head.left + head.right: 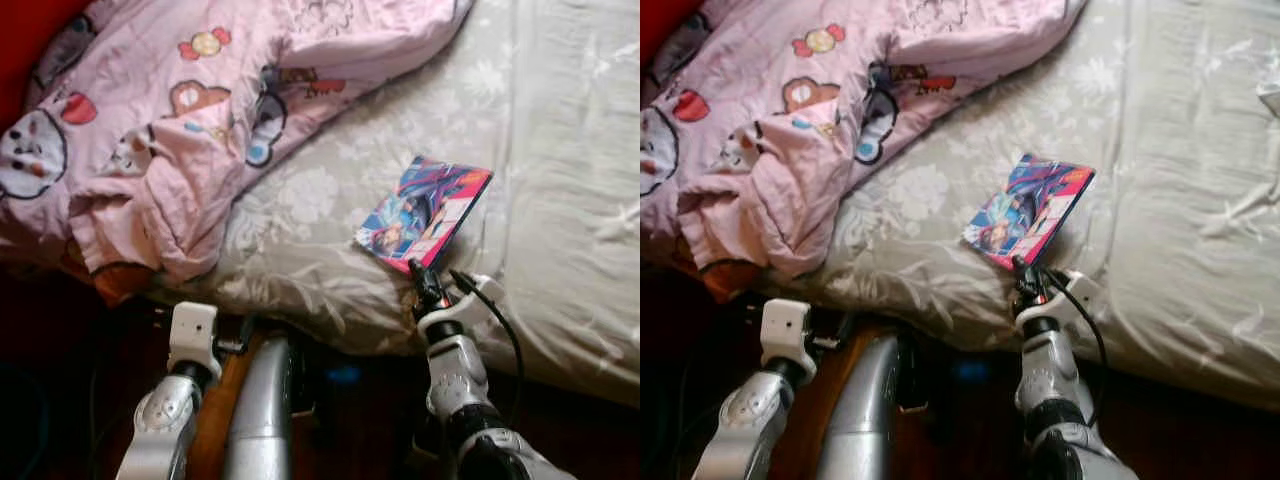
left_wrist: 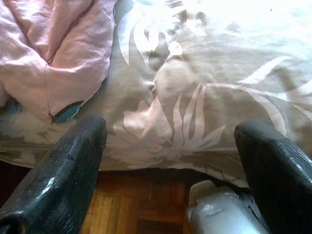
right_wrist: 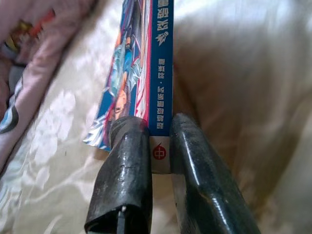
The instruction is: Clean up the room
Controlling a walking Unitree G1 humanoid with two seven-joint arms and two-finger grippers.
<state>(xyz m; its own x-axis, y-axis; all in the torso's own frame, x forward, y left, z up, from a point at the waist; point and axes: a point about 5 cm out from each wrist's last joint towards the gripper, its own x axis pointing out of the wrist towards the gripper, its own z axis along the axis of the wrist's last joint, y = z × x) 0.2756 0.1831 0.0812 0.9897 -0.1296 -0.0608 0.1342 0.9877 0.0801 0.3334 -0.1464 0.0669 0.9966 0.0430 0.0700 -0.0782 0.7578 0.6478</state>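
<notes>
Nearest me, my right claw (image 3: 158, 146) is clamped on the near spine corner of the thin, glossy, colourful comic book (image 1: 425, 213), its spine raised off the pale floral bedsheet (image 1: 560, 200) right of the crumpled pink cartoon quilt (image 1: 150, 130). It looks light, stiff and slippery, so I'd grip deeper along the spine. Left claw (image 2: 170, 161) hangs wide open, holding nothing, at the bed's near edge.

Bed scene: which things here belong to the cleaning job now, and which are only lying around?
In the job:
- comic book, clamped at its spine
- right gripper, shut on it

Lying about:
- pink blanket
- bed sheet
- left gripper, open, idle near bed edge
</notes>
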